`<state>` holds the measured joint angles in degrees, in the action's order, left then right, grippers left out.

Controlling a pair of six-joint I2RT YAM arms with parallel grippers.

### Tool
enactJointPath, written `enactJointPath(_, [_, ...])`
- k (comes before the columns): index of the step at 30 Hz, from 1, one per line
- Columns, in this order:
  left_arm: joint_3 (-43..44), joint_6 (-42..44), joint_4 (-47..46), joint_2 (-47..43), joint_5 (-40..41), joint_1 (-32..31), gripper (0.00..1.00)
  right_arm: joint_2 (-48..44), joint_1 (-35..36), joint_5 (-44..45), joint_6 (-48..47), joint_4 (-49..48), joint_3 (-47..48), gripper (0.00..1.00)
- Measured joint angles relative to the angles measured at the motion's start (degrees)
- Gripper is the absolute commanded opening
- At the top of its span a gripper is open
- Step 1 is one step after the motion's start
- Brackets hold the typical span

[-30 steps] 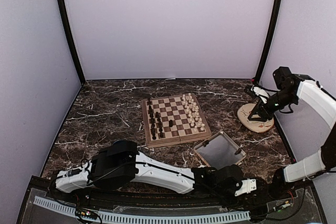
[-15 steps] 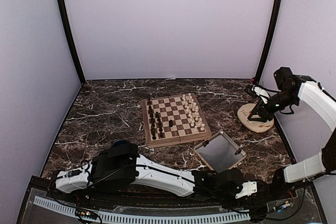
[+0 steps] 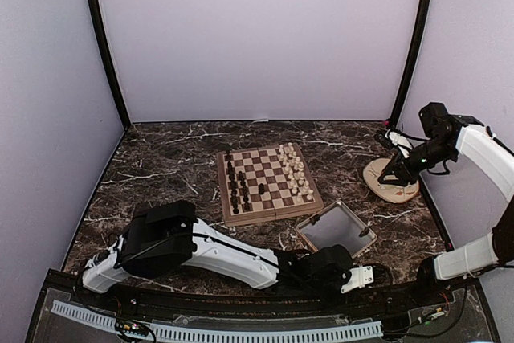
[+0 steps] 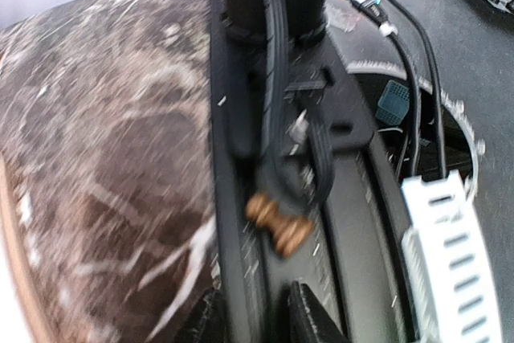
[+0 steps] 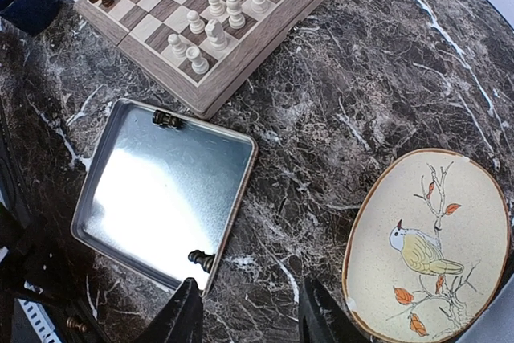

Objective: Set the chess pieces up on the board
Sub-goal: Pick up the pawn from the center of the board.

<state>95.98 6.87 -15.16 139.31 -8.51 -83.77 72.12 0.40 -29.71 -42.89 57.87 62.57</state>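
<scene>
The board (image 3: 269, 181) lies mid-table, with dark chess pieces (image 3: 237, 182) along its left side and cream ones (image 3: 295, 174) along its right. In the left wrist view a brown piece (image 4: 278, 225) lies on its side on the black rail at the table's near edge. My left gripper (image 4: 259, 323) is just short of it, jaws apart with nothing between them. My right gripper (image 5: 250, 315) hangs open above the marble between the tray and the plate. Two dark pieces (image 5: 167, 120) (image 5: 201, 259) lie in the tray.
The grey metal tray (image 5: 104, 198) sits near the board's front right corner. A beige plate with a painted bird (image 5: 430, 247) is at the right. Cables (image 4: 418, 78) and a white slotted guard (image 4: 450, 247) run beside the black rail. A dark blue object (image 5: 28, 2) sits in front of the board.
My left arm has swung, its elbow rising and its gripper sliding left along the near edge. The right arm has stayed put above the plate side.
</scene>
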Motion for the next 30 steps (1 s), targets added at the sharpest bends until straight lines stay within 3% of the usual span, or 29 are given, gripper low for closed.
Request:
enactJointPath(3, [-4.4,0.2,-1.1,-2.6,-0.4,1.0,0.32,0.2,0.0,-0.3,0.2,-0.5,0.0,0.42])
enactJointPath(7, [-6.3,0.8,-2.4,-3.5,-1.5,2.1,0.46,1.1,0.0,-0.8,0.6,-1.2,0.0,0.42])
enactJointPath(13, [-6.8,0.8,-3.8,-3.5,-2.6,2.4,0.54,1.5,0.0,-1.5,1.7,-1.8,0.0,0.42])
enactJointPath(22, [-5.0,0.8,-4.7,-2.5,-4.2,1.2,0.52,1.5,0.0,-1.9,2.6,-2.2,0.0,0.42])
enactJointPath(30, [0.9,0.6,-3.8,1.1,-4.3,1.2,0.44,1.4,0.0,-2.0,2.7,-2.3,-0.3,0.41])
